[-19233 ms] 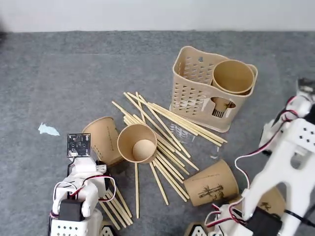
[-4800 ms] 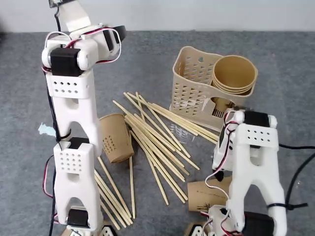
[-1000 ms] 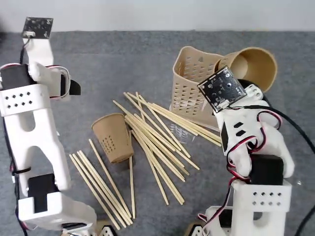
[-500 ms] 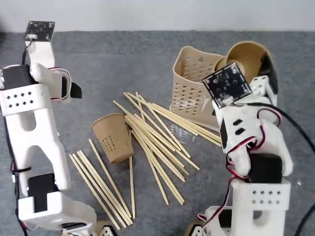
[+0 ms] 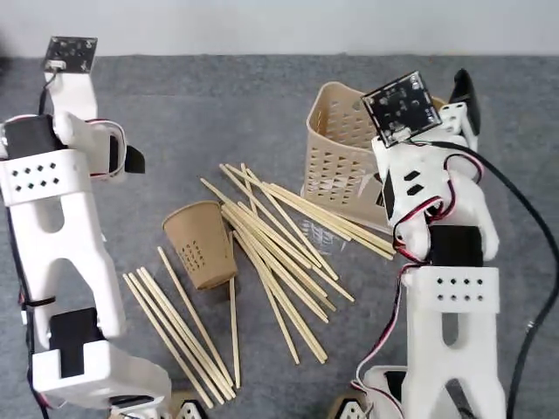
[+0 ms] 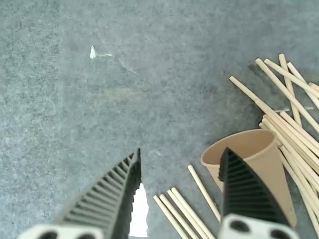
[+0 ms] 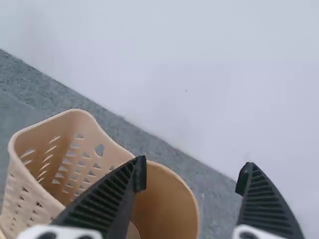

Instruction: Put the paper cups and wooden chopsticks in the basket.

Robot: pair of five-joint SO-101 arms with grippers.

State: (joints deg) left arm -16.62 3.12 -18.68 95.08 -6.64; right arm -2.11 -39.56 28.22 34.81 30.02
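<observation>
Left wrist view: left gripper spread wide, empty.
Last loose paper cup lies on its side below, off toward one finger, mouth facing the gripper.

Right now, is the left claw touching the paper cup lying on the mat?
Apart. High view shows bare grey mat between the left claw and the paper cup; the left wrist view's overlap is only line of sight.
</observation>
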